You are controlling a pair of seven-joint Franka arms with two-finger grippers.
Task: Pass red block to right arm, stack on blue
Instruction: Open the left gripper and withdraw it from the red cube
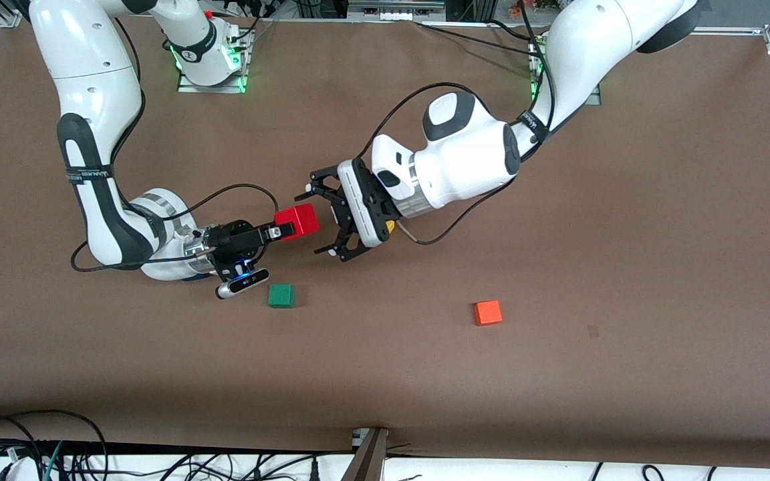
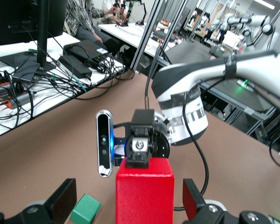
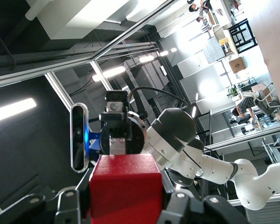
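Observation:
The red block (image 1: 298, 221) hangs above the table between the two hands. My right gripper (image 1: 291, 227) is shut on it; in the right wrist view the red block (image 3: 126, 191) fills the gap between the dark fingers (image 3: 83, 198). My left gripper (image 1: 312, 224) stands open around the block's free end. In the left wrist view its pads (image 2: 60, 201) stand clear of the red block (image 2: 144, 191) on both sides. The blue block is out of view in all three views.
A green cube (image 1: 281, 295) lies on the brown table (image 1: 625, 267), nearer to the front camera than the two hands. An orange cube (image 1: 488, 312) lies toward the left arm's end. Cables run along the table's near edge.

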